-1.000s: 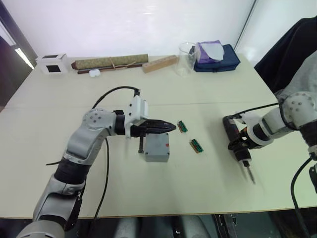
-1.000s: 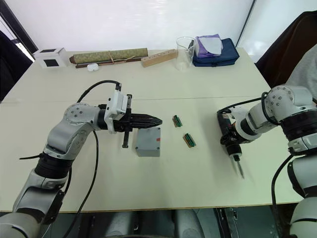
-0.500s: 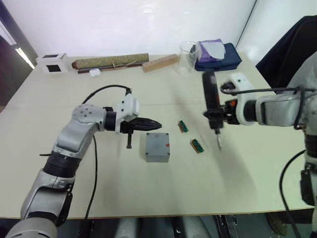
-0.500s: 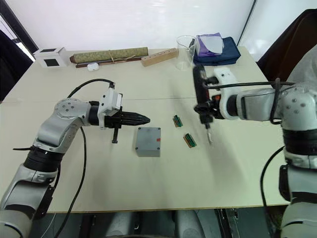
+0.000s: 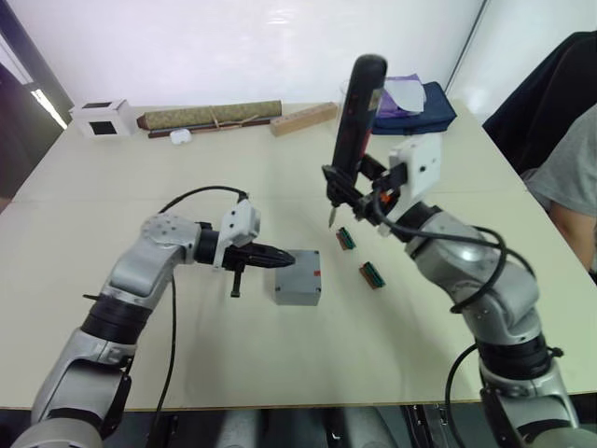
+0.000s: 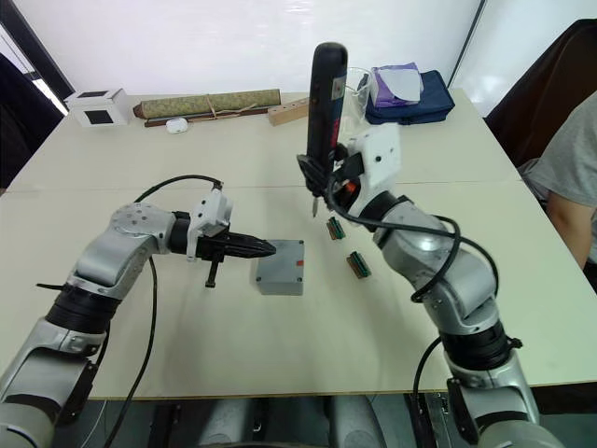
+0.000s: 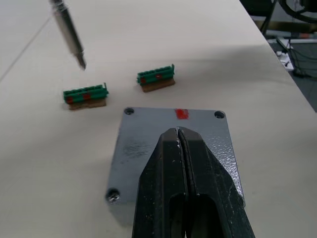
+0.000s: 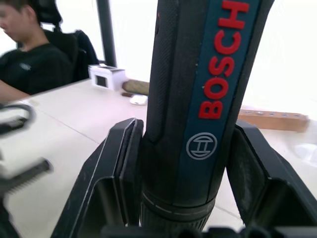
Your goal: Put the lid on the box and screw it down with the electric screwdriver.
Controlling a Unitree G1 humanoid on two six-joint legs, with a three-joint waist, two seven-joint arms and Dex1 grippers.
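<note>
Here, lid (image 7: 173,144) seated on box (image 6: 281,268) mid-surface (image 6: 280,355) | left end effector (image 7: 179,133) closed, empty, tips over lid | right end effector (image 8: 190,163) clamps screwdriver (image 6: 324,103) upright, bit down, just beyond box, the arm for the lid's corner screws.

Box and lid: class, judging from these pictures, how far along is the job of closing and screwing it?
Done: the lid already sits on the box, with screws in its corner holes. In hand: the right claw grips the electric screwdriver upright, its bit above the table beyond the box, while the shut left claw rests at the lid. Left: bringing the bit down and driving each corner screw.
</note>
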